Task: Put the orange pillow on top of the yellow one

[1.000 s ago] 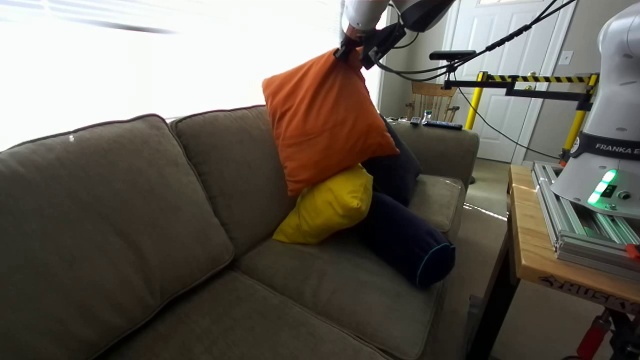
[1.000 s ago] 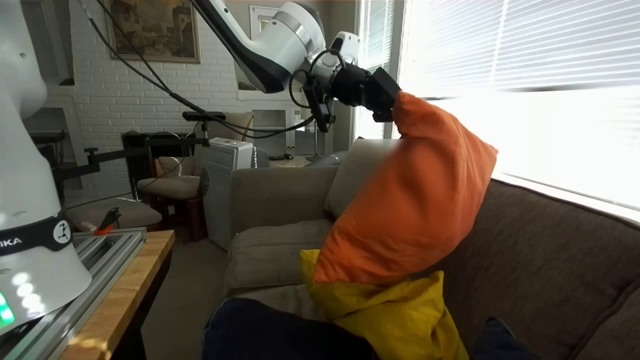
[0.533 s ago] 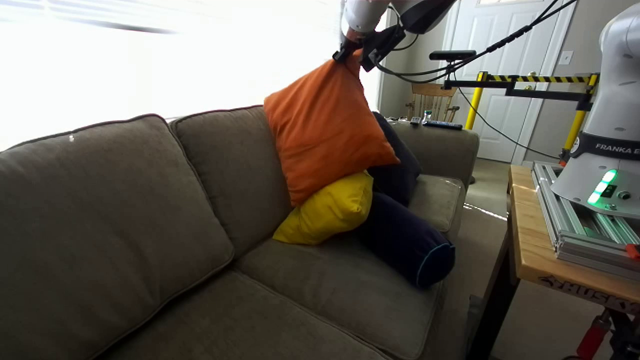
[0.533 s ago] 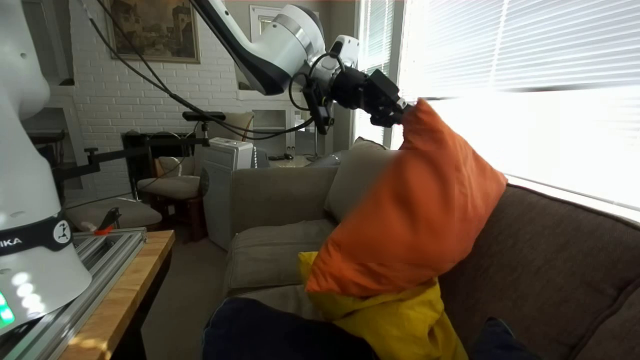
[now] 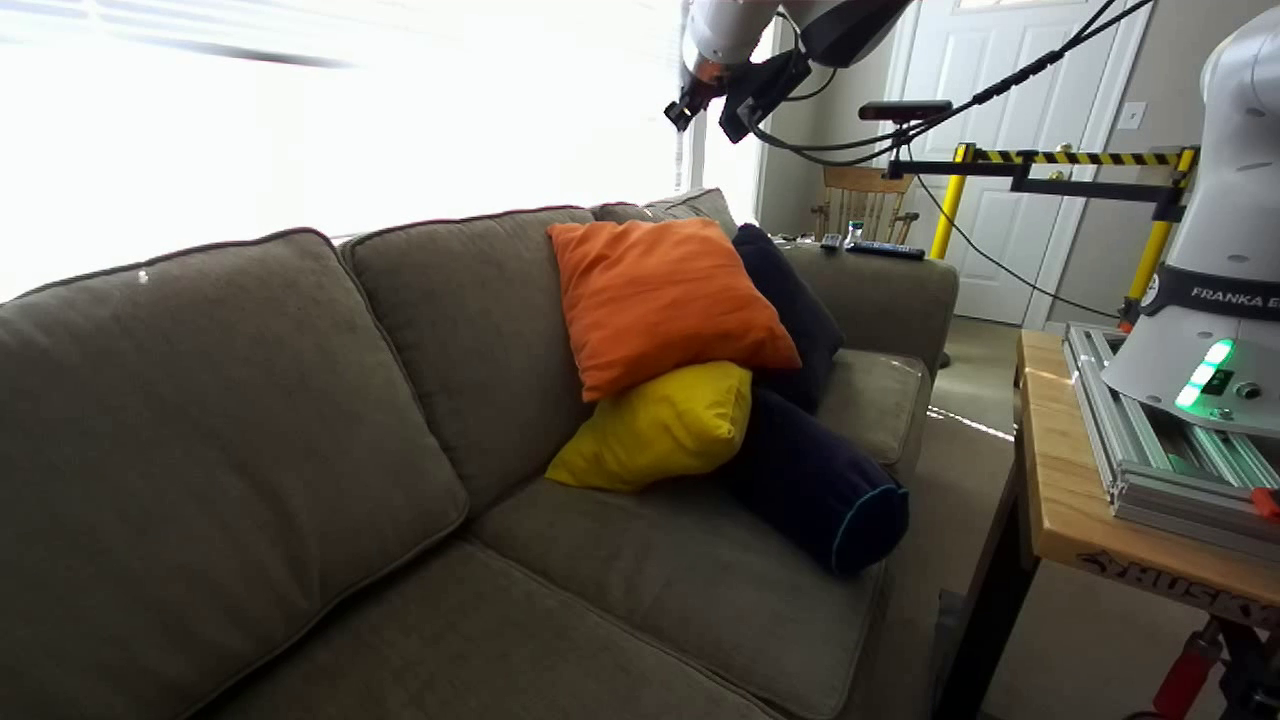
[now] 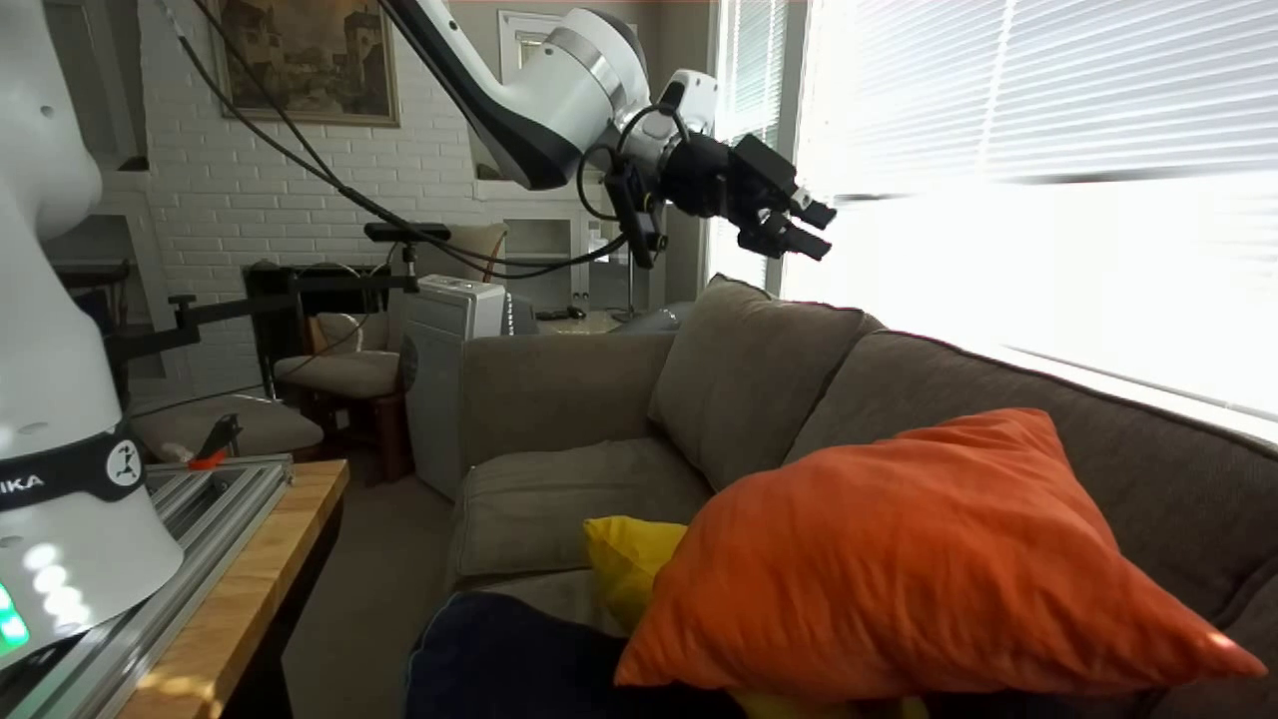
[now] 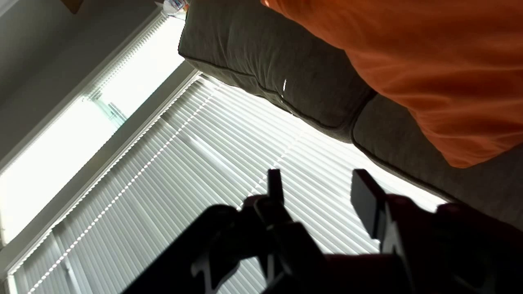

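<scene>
The gripper (image 6: 819, 230) hangs high above the sofa (image 5: 620, 570), and its jaws stand apart, window blinds (image 7: 196, 163) showing between them! The Panda arm (image 6: 574, 90) slopes down from above, its end angled toward the blinds behind the sofa. Out in front of the sofa stands a wooden workbench (image 6: 255, 569) carrying the robot base (image 6: 80, 554); past the sofa, a white brick wall (image 6: 429, 150); on the sofa, a navy bolster (image 5: 820, 490). And here's the orange pillow (image 5: 670, 300), lying slanted on top of the yellow pillow (image 5: 660, 430), near the sofa's back, below the gripper and clear of it.
</scene>
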`<state>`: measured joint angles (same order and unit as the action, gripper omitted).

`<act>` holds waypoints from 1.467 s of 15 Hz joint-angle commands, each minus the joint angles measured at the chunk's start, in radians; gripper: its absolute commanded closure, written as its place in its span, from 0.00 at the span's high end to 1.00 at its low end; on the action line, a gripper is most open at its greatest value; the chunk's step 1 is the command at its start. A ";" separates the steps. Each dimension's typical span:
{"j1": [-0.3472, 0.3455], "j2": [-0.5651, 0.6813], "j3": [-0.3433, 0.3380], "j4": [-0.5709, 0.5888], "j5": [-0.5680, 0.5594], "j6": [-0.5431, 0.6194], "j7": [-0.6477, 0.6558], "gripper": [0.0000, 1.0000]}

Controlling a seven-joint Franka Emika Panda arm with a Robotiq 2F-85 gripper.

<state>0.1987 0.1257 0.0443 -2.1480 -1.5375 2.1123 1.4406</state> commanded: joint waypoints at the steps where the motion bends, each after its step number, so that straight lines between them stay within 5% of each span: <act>1: -0.029 0.000 0.031 0.001 0.000 -0.005 -0.003 0.48; 7: -0.029 0.000 0.032 0.001 0.000 -0.005 -0.003 0.48; 8: -0.029 0.000 0.032 0.001 0.000 -0.005 -0.003 0.73; 13: -0.062 -0.054 0.040 -0.012 0.056 0.135 0.006 0.99; 18: -0.109 -0.105 0.018 -0.051 0.176 0.402 0.007 1.00; 22: -0.144 -0.125 0.000 -0.106 0.400 0.507 -0.102 1.00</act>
<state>0.0804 0.0483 0.0518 -2.1843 -1.2875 2.5606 1.4262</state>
